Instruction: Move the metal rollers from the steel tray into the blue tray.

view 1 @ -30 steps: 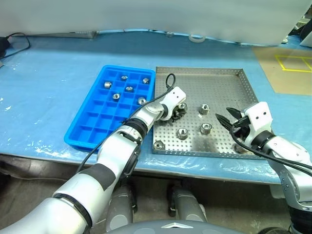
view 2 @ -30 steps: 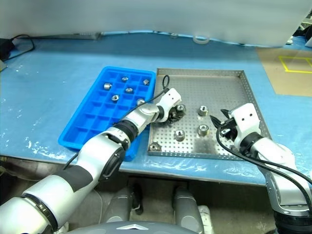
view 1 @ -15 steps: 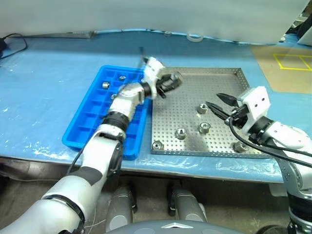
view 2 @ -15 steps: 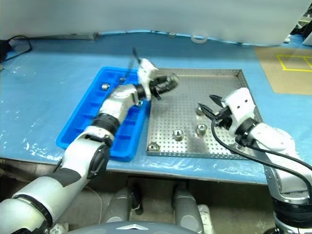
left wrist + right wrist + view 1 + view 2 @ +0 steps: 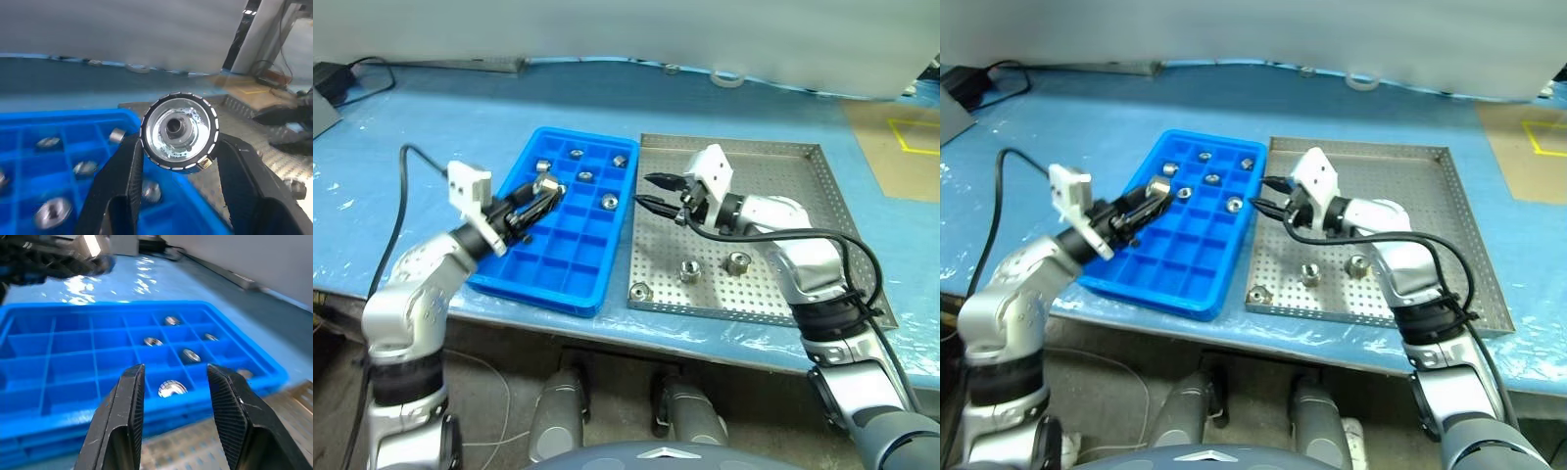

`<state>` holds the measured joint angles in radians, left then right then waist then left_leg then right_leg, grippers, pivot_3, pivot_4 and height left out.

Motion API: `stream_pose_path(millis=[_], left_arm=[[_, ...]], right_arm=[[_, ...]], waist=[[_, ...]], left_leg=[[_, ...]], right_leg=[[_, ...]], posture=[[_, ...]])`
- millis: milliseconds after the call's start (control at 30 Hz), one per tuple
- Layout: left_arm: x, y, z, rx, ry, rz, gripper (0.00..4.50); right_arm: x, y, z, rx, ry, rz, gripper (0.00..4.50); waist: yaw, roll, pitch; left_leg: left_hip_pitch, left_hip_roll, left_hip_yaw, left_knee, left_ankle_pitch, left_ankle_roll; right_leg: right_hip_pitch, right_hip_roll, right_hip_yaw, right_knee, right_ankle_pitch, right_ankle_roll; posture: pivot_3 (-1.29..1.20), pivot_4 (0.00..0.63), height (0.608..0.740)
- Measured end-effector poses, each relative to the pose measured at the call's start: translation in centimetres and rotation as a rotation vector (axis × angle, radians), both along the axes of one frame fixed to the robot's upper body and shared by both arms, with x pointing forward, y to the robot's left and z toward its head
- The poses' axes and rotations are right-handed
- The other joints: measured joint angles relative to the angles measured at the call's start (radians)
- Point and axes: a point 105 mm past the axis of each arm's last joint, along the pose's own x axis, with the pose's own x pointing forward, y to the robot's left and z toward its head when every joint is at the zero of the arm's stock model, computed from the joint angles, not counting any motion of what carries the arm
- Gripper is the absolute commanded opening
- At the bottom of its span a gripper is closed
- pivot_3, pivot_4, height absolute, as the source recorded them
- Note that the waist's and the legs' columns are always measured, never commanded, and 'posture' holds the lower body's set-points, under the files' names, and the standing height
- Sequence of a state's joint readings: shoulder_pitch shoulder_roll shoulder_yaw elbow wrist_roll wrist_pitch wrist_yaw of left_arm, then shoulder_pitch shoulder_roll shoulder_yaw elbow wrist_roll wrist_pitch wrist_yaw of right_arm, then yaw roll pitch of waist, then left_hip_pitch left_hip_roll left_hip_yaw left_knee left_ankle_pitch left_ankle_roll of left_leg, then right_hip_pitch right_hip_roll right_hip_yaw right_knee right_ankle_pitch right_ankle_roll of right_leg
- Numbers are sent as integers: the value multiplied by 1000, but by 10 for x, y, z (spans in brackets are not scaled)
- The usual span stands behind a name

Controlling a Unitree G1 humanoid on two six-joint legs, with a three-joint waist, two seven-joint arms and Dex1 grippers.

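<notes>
Seven metal rollers sit at the blue tray (image 5: 540, 291). Six lie in compartments in its far rows, e.g. one at the left edge (image 5: 542, 165) and one beside the edge facing the steel tray (image 5: 609, 201). The seventh (image 5: 179, 133) is pinched in the left gripper (image 5: 544, 194), hanging over the blue tray's left half above open compartments and not touching the plastic. The left wrist view shows its bore facing the camera, with the two black fingers (image 5: 122, 166) pressed on opposite sides of its round wall.

Five more rollers lie on the steel tray (image 5: 744, 147), which sits just beside the blue tray on the right. One is at the corner nearest the blue tray (image 5: 640, 290), two are further right (image 5: 689, 269) (image 5: 736, 261), and two are hidden by the right arm.

The right gripper (image 5: 653, 191) hovers over the steel tray edge next to the blue tray, pointing at the blue tray. Its fingers are apart with nothing between them, and it is well clear of the loose rollers.

Handling, judged: the rollers are small, rigid, solid metal, dense for their size. The held one has a ridged outer rim, and the loose ones sit flat on the perforated floor. Best hold is across the outer wall with the bore axis along the fingers, as the left grip has it. They are not fragile, so a short drop into a cell is fine. The main risk is one slipping out of a shallow pinch.
</notes>
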<state>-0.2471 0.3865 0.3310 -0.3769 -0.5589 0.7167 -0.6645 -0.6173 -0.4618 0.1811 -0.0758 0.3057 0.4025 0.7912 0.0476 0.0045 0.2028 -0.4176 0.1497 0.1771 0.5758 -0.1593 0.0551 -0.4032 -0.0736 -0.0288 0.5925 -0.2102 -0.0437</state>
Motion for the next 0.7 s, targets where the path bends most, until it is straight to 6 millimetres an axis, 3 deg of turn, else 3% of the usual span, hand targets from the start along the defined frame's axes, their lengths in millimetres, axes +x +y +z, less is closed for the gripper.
stream_pose_path(millis=[133, 333, 467, 567, 700], left_arm=[[-21, 27, -30, 69, 95, 104, 1857], [-20, 57, -22, 82, 19, 316, 1857], [-15, 49, -28, 93, 10, 339, 1857], [0, 45, -37, 149, 12, 375, 1857], [15, 36, -31, 158, -21, 378, 1857]], right_arm=[[-5, 21, -9, -30, 22, 144, 2018], [-6, 22, -14, -55, 39, 210, 2018], [-6, 24, -14, -59, 35, 218, 2018], [-6, 25, -14, -56, 35, 217, 2018], [-4, 23, -15, -66, 30, 195, 2018]], waist=[[43, 0, 0], [92, 0, 0], [104, -1, 0], [105, -1, 0], [103, -2, 0]], left_leg=[[0, 0, 0, 0, 0, -1], [1, 0, 0, 0, 2, -3], [2, 1, 0, -1, 3, -5], [2, 1, 0, -3, 5, -7], [2, 1, 0, -3, 6, -10]], right_leg=[[0, 0, 0, 0, 0, 0], [2, -1, 0, 1, 0, 0], [1, -1, 0, 3, 0, 1], [-2, 0, 0, 7, -1, 2], [-5, 0, 0, 12, -2, 3]], posture=[[208, 150, 740], [245, 150, 740], [246, 150, 740], [236, 150, 740], [215, 150, 740]])
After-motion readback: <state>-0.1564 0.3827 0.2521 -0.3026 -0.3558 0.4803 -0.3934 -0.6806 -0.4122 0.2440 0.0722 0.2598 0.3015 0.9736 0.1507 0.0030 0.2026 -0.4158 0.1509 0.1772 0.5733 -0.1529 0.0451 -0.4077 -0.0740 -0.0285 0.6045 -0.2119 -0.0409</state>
